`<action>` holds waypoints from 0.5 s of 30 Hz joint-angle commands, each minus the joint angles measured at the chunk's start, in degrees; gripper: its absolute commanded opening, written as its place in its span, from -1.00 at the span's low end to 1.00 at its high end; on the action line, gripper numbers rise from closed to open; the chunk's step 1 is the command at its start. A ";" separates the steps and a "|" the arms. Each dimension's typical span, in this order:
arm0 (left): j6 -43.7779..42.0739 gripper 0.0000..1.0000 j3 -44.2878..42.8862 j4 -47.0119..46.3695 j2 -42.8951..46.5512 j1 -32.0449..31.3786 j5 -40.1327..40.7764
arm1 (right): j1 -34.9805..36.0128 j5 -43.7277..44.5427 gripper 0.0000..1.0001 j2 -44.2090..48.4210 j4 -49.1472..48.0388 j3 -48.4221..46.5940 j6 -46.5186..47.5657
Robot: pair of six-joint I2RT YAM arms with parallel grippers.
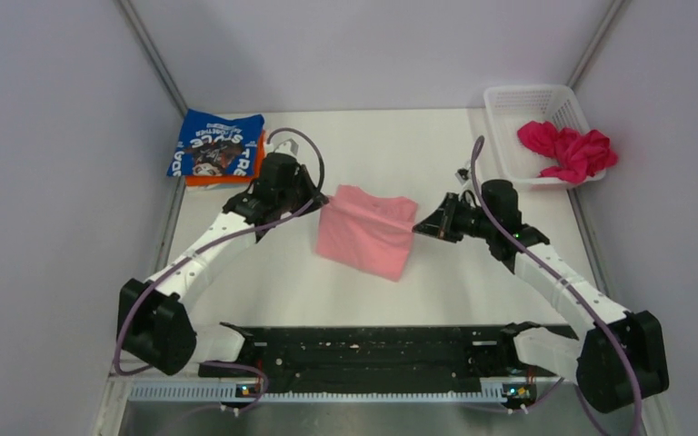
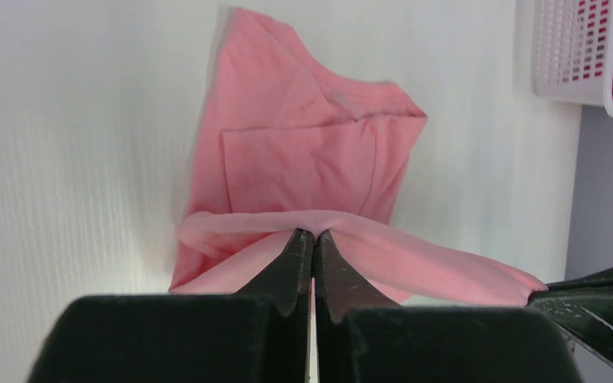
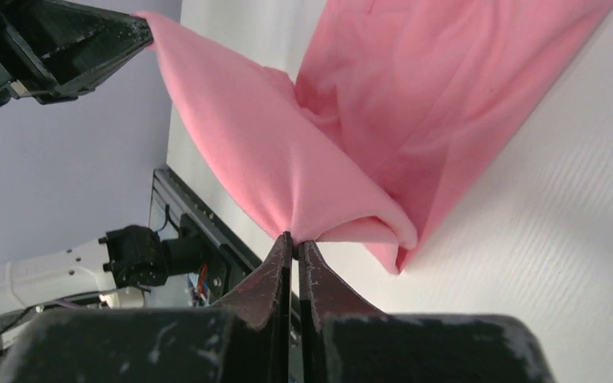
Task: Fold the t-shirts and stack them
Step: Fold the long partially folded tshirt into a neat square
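A light pink t-shirt (image 1: 366,232) hangs stretched between both grippers at mid-table, its collar end resting on the table. My left gripper (image 1: 325,202) is shut on the shirt's left bottom corner (image 2: 314,227). My right gripper (image 1: 415,227) is shut on the right bottom corner (image 3: 294,235). The pink cloth (image 2: 303,152) lies partly folded below the held edge (image 3: 415,96). A folded blue t-shirt with white lettering (image 1: 215,143) lies on an orange t-shirt (image 1: 227,176) at the far left. A magenta t-shirt (image 1: 568,148) sits crumpled in the white basket (image 1: 509,136).
The white lattice basket (image 2: 575,56) stands at the far right corner. A black rail (image 1: 373,350) runs along the near edge between the arm bases. Grey walls enclose the table on the left, back and right.
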State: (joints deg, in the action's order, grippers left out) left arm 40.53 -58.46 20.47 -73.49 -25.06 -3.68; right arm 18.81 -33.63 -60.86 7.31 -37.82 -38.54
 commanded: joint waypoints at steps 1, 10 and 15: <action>-0.22 -1.00 -5.49 -4.96 -4.37 1.66 5.69 | -3.51 -3.31 -1.00 -5.21 -7.96 -4.72 1.69; -1.09 -1.00 -12.76 -6.26 -16.21 3.80 4.43 | -6.35 -2.45 -1.00 -16.54 -12.15 -8.43 2.16; -1.62 -1.00 -16.27 -7.73 -22.44 3.97 0.65 | -7.50 0.73 -1.00 -19.55 -12.67 -8.41 2.39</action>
State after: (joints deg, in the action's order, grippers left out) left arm 40.32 -70.65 16.71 -92.77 -21.93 -2.20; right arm 12.95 -35.59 -79.00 -2.59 -43.68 -37.60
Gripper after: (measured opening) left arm 0.013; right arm 0.011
